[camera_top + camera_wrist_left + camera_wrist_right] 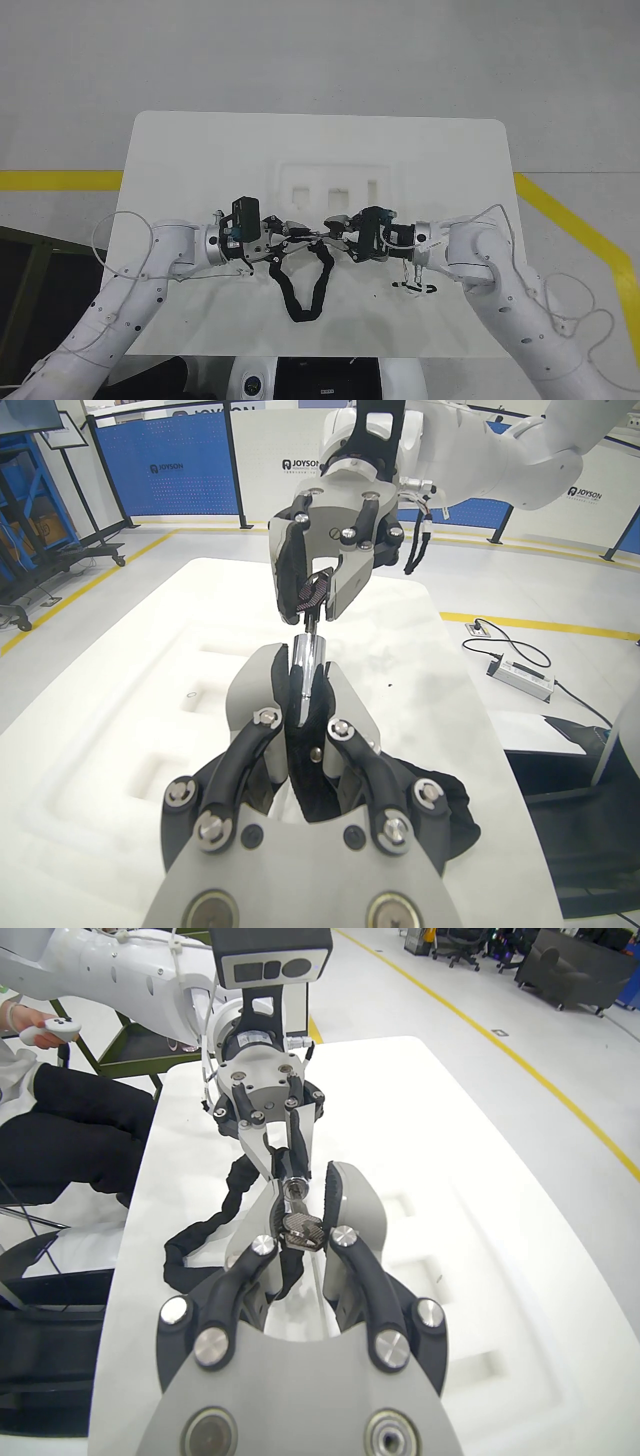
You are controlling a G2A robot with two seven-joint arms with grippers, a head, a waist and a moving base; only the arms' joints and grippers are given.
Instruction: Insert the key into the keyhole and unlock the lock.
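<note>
Left tool (pixel 306 657): clamped on lock (pixel 307 675).
Right tool (pixel 303 1195): clamped on key (pixel 300 1228).
Progress: key blade already in keyhole (pixel 294 1187); turning remains.

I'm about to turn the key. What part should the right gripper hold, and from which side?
Take the key by its wide patterned bow, coming from behind along the blade's line toward the lock; the thin blade must stay free. The right gripper holds the bow now, seemingly across its edges; pads on the flat faces would probably slip less.
</note>
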